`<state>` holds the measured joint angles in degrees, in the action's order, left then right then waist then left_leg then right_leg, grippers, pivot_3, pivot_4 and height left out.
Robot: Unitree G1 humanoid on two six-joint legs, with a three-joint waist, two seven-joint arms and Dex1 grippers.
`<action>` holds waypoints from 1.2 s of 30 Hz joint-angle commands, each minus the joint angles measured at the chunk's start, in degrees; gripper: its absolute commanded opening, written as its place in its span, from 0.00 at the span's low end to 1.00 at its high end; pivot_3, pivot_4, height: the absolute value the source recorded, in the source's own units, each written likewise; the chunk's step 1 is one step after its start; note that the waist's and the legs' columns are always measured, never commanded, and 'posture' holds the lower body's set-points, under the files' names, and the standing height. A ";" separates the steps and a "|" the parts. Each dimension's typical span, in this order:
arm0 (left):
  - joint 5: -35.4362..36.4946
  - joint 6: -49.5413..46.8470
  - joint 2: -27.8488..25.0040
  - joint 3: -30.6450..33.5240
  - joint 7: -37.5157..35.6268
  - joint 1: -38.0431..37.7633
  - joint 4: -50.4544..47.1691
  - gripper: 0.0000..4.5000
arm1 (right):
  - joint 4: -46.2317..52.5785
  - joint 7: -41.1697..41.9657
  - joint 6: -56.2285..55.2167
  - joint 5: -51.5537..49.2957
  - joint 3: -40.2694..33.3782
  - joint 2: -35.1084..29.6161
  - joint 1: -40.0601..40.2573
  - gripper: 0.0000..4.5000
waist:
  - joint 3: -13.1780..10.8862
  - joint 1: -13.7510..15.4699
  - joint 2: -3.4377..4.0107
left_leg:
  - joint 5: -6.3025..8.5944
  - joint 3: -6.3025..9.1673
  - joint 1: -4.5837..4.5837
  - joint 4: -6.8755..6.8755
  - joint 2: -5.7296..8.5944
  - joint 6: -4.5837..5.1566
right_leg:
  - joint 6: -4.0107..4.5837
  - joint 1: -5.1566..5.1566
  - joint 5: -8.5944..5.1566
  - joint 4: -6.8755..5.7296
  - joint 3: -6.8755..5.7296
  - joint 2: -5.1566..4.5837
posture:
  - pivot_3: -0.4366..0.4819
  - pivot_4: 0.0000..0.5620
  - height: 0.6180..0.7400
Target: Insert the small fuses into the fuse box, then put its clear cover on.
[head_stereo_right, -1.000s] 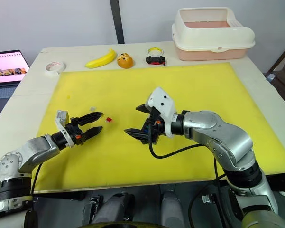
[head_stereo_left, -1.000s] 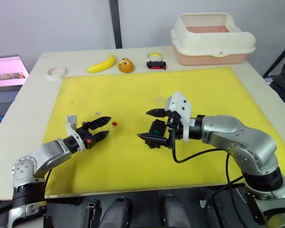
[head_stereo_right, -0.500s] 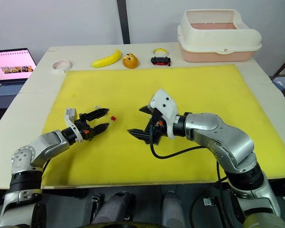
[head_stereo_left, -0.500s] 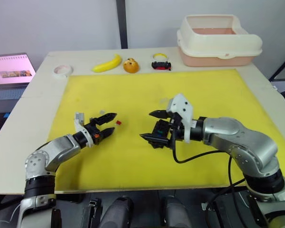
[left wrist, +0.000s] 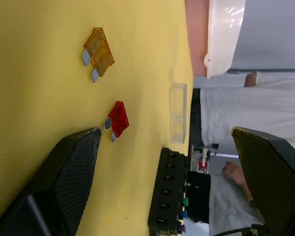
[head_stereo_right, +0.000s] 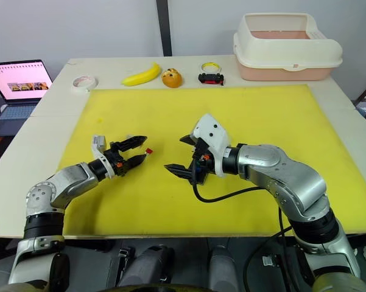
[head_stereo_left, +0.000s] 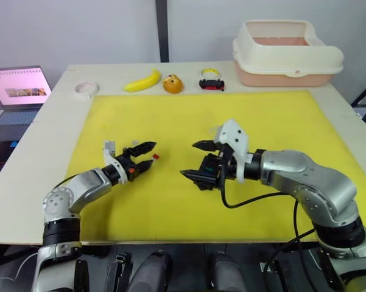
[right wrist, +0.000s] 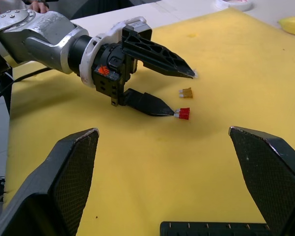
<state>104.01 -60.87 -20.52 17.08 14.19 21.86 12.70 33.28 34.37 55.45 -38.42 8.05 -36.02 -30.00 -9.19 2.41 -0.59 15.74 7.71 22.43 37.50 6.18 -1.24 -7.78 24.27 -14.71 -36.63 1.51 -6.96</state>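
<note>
Nearby, released left claw (head_stereo_right: 136, 149) flanks red fuse (head_stereo_right: 149, 150), brown fuse (left wrist: 98, 53) beyond.

Two loose fuses: one small red plastic fuse (left wrist: 119, 118) and one small amber plastic fuse (left wrist: 98, 51); one black slotted plastic fuse box (left wrist: 168, 191); one clear rectangular plastic cover (left wrist: 178, 115).

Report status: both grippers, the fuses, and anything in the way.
Left gripper open, tips at the red fuse. Right gripper open over the fuse box. Amber fuse loose on the mat, clear cover off. Nothing blocking.
</note>
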 commanded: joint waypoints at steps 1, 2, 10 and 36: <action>-2.26 0.25 1.38 -1.35 0.67 0.83 0.17 1.00 | 0.75 -0.21 -0.35 -0.02 -2.21 -0.24 -0.44 1.00 | 0.00 0.00 0.00 | 0.00 0.00 0.00 0.01 0.01 0.00 | 0.00 0.00 0.00 0.00 0.00 -0.01 | 0.48 0.27 1.00; -2.55 0.33 1.63 -1.18 0.76 0.95 0.31 1.00 | 0.81 -0.23 -0.31 -0.05 -2.30 -0.30 -0.40 1.00 | 0.00 0.00 0.00 | 0.00 0.00 0.00 0.02 0.01 0.00 | 0.00 -0.02 0.00 0.00 0.00 -0.01 | 0.48 0.27 1.00; -6.52 0.61 3.36 -0.75 -0.29 1.33 1.67 1.00 | 0.64 -0.27 -0.19 0.19 -2.47 -0.69 -0.52 1.00 | 0.00 0.04 0.00 | 0.00 0.01 0.00 0.04 0.01 0.00 | 0.00 -0.05 0.00 0.00 -0.01 -0.01 | 0.48 0.27 1.00; -11.30 -0.50 4.87 3.05 -0.77 0.62 2.06 0.60 | 0.55 0.38 -0.07 0.22 -2.40 -1.25 -0.03 1.00 | 0.01 -0.21 0.01 | 0.01 0.00 -0.01 0.02 -0.02 0.01 | 0.00 -0.02 0.00 0.02 -0.02 0.00 | 0.48 0.27 1.00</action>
<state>93.94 -61.09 -16.03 20.28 12.78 23.09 13.38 33.27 34.58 55.85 -38.23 6.81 -37.28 -29.69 -9.18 2.21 -0.59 15.75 7.71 22.41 37.52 6.17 -1.23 -7.78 24.25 -14.72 -36.61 1.49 -6.96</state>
